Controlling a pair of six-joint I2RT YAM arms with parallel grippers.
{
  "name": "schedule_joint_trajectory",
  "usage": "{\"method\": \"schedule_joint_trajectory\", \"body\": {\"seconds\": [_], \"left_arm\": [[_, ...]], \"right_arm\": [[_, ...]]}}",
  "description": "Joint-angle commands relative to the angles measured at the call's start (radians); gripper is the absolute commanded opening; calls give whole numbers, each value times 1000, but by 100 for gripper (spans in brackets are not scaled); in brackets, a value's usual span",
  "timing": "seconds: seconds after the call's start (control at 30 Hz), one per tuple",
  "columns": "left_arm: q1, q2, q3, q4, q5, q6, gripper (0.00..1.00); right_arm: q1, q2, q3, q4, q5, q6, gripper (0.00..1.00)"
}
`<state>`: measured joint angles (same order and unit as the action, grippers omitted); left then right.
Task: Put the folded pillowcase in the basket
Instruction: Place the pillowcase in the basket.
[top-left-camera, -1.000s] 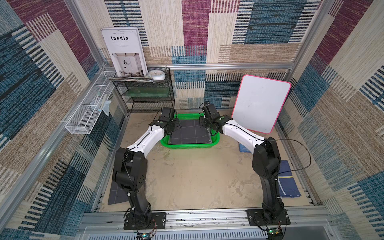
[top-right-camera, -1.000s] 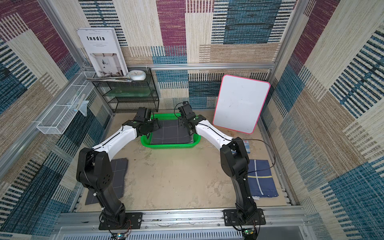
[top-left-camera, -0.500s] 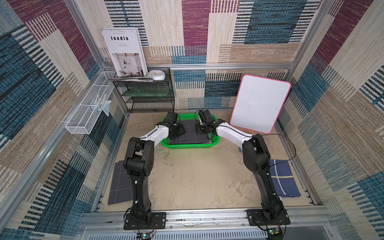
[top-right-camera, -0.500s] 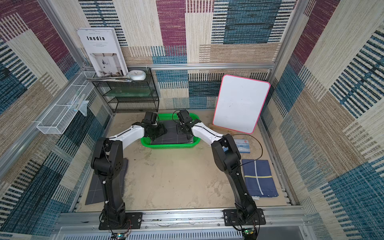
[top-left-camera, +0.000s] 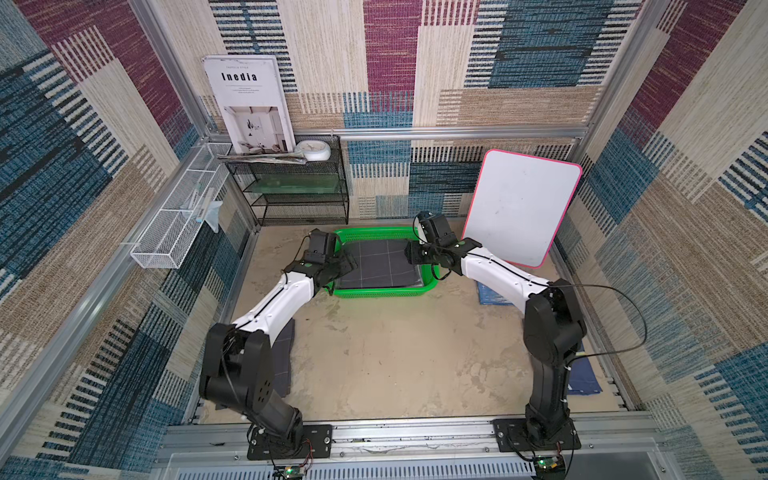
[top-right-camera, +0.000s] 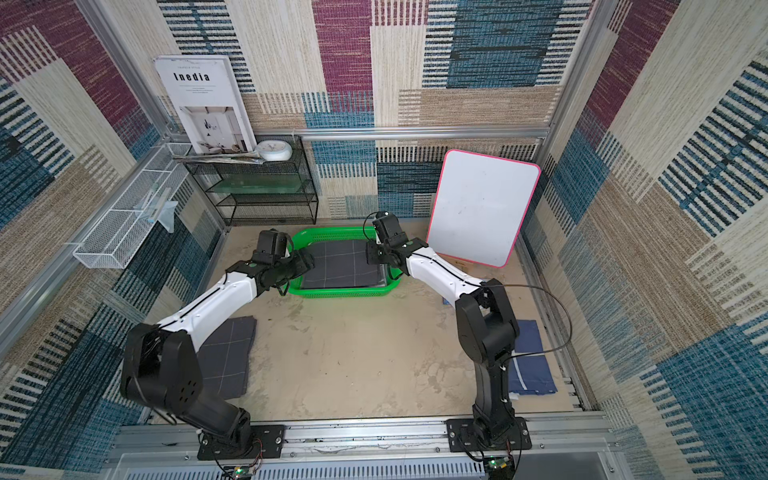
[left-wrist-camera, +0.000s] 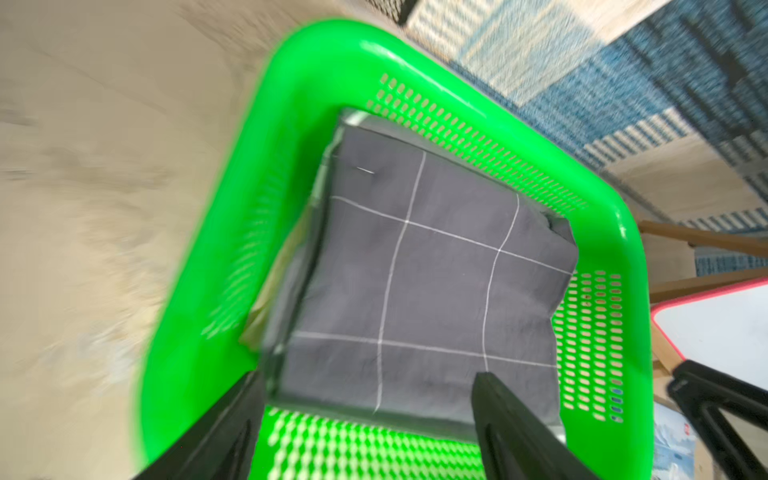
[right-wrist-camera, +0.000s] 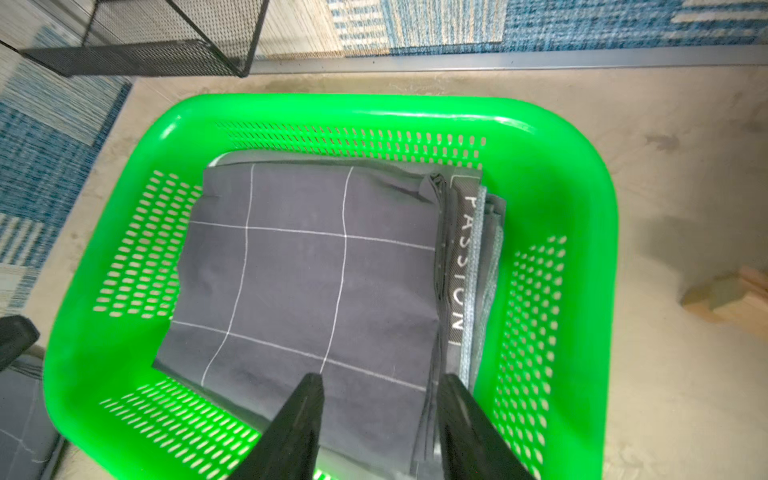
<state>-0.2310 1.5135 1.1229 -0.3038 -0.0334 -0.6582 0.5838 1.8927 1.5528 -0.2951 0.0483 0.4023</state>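
The folded pillowcase, dark grey with thin white grid lines, lies flat inside the bright green basket at the back of the floor. My left gripper hovers over the basket's left end. In the left wrist view it is open, its jaws wide apart above the pillowcase and the basket. My right gripper hangs over the right end. It is open too, with the pillowcase lying flat below it in the basket.
A folded cloth with a "PASSION" band lies under the pillowcase. A pink-rimmed whiteboard leans at the back right, a black mesh shelf stands at the back left, and a white wire rack hangs on the left wall. Another grey cloth and a blue cloth lie on the floor.
Both arms have shifted a little over the basket. The left jaws have spread wider. The pillowcase stays lying in the basket.
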Motion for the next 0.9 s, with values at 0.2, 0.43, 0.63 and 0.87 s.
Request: {"method": "schedule_joint_trajectory", "body": {"seconds": [0.2, 0.43, 0.63, 0.87], "left_arm": [[-16, -488, -415, -138, -293, -160, 96], [4, -689, -582, -269, -549, -246, 99], [134, -632, -670, -188, -398, -293, 99], [312, -510, -712, -119, -242, -285, 99]], "right_arm": [[92, -277, -322, 198, 22, -14, 53], [131, -381, -511, 220, 52, 42, 53], [192, -410, -525, 191, 84, 79, 53], [331, -435, -546, 187, 330, 71, 59]]}}
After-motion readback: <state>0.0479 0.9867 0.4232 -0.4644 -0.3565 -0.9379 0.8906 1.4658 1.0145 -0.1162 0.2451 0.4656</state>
